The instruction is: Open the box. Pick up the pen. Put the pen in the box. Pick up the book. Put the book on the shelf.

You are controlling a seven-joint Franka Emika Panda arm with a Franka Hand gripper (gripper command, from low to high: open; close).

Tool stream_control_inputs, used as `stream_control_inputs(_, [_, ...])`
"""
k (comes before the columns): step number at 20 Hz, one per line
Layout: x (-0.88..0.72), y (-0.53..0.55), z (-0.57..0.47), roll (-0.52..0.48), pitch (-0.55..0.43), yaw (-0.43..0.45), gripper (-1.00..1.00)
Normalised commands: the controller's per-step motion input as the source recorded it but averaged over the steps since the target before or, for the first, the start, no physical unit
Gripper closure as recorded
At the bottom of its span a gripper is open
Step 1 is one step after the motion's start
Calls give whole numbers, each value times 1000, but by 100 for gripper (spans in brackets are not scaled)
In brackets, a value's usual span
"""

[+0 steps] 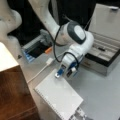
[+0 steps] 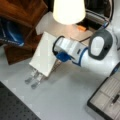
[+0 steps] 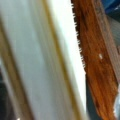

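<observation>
The box (image 1: 103,58) stands open at a front view's right, lid up, and shows again at the lower right (image 2: 106,101). A slim dark pen (image 1: 101,48) lies in its grey inside, visible in both front views (image 2: 115,98). My gripper (image 1: 62,74) is closing on the upper edge of the white-grey book (image 1: 58,96). The book (image 2: 45,53) hangs tilted above the table, beside the reddish-brown shelf (image 2: 23,15). The wrist view is filled by the book's pale edge (image 3: 45,60), with the shelf's wood (image 3: 96,57) right behind it. The fingertips are at the book's upper end.
The shelf (image 1: 13,96) with its cream top (image 1: 6,58) fills a front view's left. A black tray with a blue edge (image 1: 33,51), an orange piece (image 1: 48,50) and a white strip (image 1: 42,68) lie behind the book. Two small greyish objects show at the book's lower end.
</observation>
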Motion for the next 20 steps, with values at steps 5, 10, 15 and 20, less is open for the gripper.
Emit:
stream_control_inputs(5, [41, -46, -169, -184, -172, 162, 100])
stream_control_inputs(10, [88, -71, -126, -193, -120, 175, 100])
stream_control_inputs(15, [120, -103, 106, -283, 62, 199, 100])
stream_control_inputs(20, [140, -103, 378, -290, 224, 188, 100])
